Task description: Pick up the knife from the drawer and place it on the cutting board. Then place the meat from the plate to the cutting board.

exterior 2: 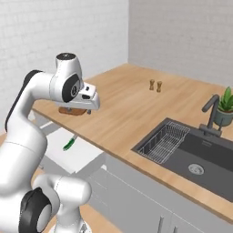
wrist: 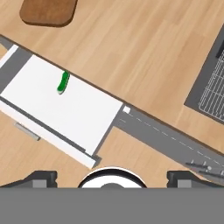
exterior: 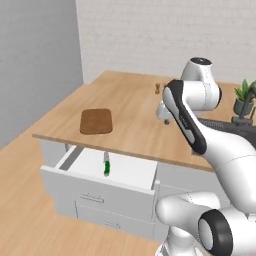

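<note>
The knife (wrist: 63,82) lies in the open drawer (wrist: 87,113) near its back edge under the counter (wrist: 144,57), well apart from the gripper (wrist: 112,177), whose jaws stand wide apart and empty.

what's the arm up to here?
Nothing is grasped yet. The hand hangs above the counter, well clear of the open drawer. The knife lies in the drawer, near the counter edge, green handle toward the drawer front. The cutting board sits bare on the counter behind the drawer. In the hand view the two fingertips stand wide apart, so the hand looks open. The likely next move is down to the knife.
</note>
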Robot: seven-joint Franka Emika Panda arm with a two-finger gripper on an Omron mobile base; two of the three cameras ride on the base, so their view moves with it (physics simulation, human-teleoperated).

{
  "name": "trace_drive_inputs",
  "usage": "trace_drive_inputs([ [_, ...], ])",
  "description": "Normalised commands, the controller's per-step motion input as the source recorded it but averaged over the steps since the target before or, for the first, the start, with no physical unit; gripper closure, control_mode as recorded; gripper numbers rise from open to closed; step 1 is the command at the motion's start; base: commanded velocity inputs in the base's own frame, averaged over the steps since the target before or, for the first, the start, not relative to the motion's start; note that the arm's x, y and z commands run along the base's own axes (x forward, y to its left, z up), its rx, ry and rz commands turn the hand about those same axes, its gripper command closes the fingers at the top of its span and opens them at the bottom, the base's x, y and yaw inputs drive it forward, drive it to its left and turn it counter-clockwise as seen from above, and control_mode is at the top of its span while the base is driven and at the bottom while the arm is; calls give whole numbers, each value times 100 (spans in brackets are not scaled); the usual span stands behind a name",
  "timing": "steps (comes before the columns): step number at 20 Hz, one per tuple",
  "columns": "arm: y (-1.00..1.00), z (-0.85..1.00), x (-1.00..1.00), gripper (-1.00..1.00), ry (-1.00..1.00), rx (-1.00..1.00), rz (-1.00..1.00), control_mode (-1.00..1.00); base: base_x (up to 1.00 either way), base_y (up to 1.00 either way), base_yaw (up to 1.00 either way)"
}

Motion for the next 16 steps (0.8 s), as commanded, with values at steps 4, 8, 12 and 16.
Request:
trace_drive_inputs([
  [4,0,0,0,-100,0,0,0,100,39,-34,15],
  [8,0,0,0,-100,0,0,0,100,19,-36,14],
  [12,0,0,0,-100,0,0,0,100,3,-12,6],
  [16,5,-10,-10,-100,-1,0,0,-100,0,0,0],
])
